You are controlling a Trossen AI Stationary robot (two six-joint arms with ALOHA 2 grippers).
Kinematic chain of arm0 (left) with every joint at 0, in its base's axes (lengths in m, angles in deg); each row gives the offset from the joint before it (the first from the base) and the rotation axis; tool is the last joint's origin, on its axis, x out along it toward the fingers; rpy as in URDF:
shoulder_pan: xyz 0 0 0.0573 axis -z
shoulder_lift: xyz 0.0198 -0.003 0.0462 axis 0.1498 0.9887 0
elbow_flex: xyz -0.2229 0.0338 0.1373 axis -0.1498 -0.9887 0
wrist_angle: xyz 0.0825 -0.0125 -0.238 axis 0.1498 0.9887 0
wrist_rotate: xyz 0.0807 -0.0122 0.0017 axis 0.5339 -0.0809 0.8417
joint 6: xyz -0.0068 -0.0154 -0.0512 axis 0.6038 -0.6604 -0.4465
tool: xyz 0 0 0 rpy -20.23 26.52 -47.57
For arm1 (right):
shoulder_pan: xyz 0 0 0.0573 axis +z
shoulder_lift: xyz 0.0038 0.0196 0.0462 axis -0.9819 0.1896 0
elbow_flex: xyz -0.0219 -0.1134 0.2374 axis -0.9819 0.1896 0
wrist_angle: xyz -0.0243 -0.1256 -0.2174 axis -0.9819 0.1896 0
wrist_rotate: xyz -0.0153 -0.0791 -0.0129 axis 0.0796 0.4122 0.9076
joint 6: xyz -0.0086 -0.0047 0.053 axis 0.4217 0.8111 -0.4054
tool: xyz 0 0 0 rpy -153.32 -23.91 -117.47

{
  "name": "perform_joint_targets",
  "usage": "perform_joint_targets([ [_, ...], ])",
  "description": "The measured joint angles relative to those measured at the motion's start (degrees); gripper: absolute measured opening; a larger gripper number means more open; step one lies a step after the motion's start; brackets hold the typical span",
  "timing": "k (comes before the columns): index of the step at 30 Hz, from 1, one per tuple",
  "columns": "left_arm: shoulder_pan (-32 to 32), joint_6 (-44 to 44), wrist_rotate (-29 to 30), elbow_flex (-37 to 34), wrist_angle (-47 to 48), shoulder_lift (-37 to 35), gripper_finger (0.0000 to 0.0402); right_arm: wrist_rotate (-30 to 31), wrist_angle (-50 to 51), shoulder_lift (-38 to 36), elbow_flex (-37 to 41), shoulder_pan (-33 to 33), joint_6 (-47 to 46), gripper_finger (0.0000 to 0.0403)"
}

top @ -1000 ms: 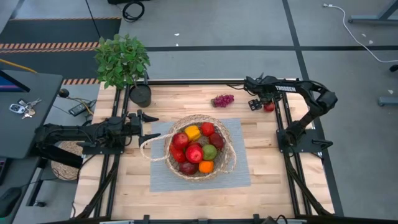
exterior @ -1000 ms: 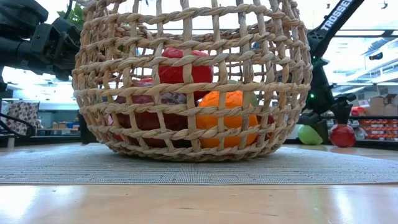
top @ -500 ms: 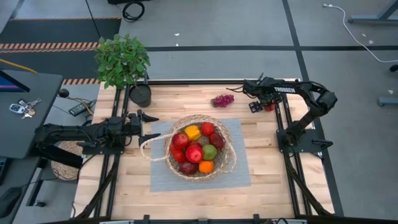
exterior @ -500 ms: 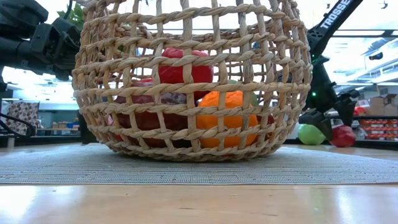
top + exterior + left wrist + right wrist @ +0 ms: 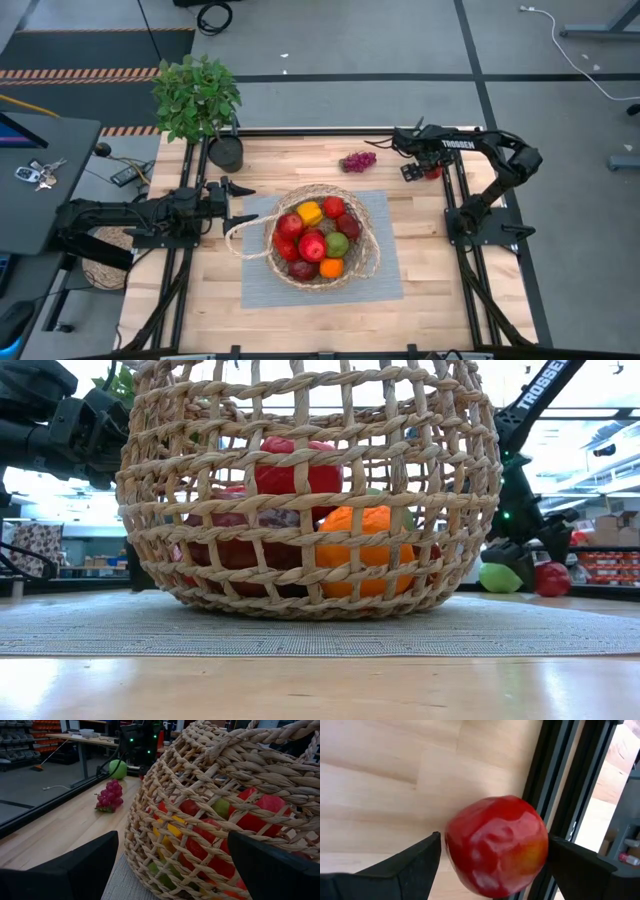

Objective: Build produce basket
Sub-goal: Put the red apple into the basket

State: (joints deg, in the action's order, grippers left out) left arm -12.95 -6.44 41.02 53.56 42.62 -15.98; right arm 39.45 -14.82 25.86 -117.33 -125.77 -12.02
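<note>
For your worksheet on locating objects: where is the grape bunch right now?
In the high view the grape bunch lies on the bare wood at the table's far side, beyond the basket and off the mat, between the potted plant and the right gripper.

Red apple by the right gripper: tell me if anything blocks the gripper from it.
Nothing visible does. The right gripper is open at the table's far right edge, and the red apple sits directly between its fingers on the wood, beside the black frame rail.
</note>
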Motion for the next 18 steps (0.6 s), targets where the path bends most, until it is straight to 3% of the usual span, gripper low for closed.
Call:
perform_joint_targets([
  [5,0.01,0.01,0.01,0.00,0.00,0.02,0.0382,0.00,-0.03,0.02,0.08,0.00,0.08,0.0335],
  [11,0.00,0.02,0.00,0.00,0.00,0.02,0.0382,0.01,0.06,0.02,0.06,0.00,0.50,0.0270],
  [18,0.02,0.02,0.00,0.00,0.00,0.02,0.0382,-1.31,-0.24,-0.28,0.02,2.69,1.92,0.0271],
])
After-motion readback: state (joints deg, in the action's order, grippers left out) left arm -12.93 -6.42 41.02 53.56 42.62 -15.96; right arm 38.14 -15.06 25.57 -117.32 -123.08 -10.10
